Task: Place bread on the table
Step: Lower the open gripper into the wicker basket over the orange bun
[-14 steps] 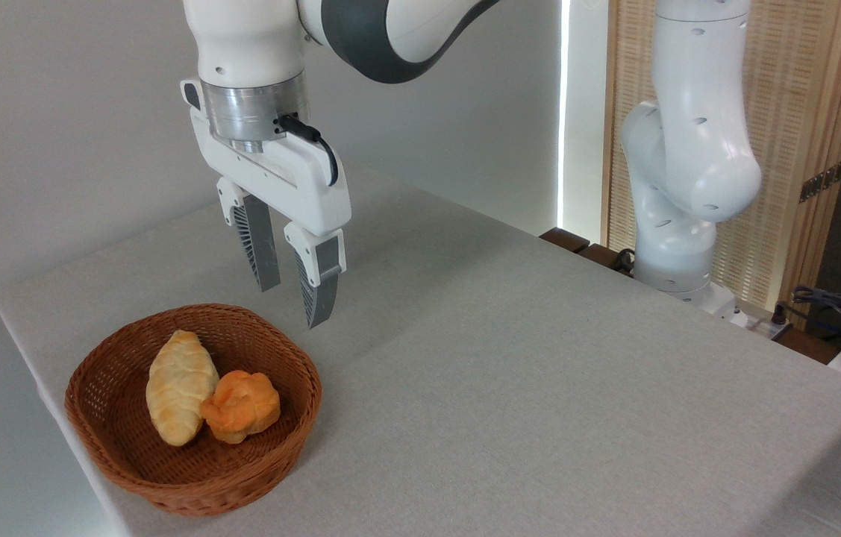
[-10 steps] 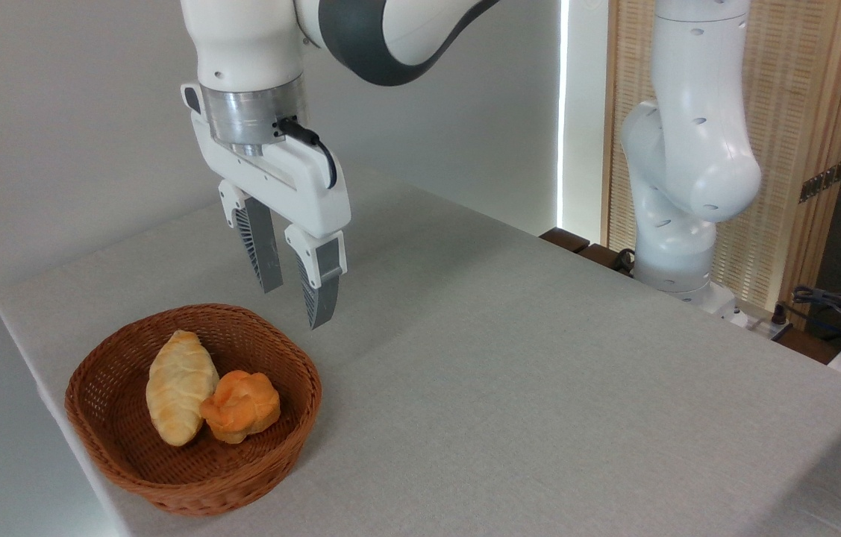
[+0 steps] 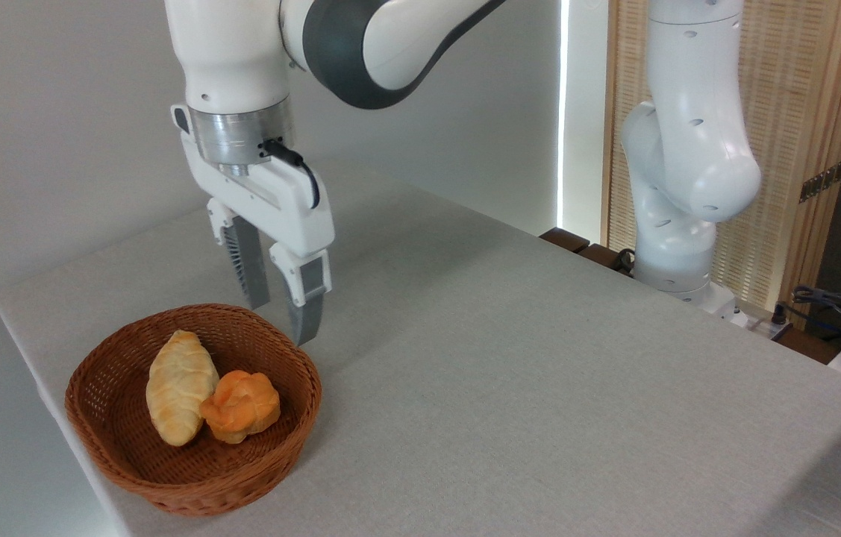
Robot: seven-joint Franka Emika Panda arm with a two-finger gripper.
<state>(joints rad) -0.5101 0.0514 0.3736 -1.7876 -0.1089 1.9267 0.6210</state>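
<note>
End effector (image 3: 280,322) parted, empty, above basket (image 3: 122,455) rim.

Woven wicker basket (image 3: 129,455), matt grey cloth table (image 3: 539,373), glossy plastic arm (image 3: 689,149)

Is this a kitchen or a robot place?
Probably a robot test room, not a kitchen: a white robot arm is fixed beside a cloth-covered table, cables lie at the side, and only a basket holds bread.
</note>
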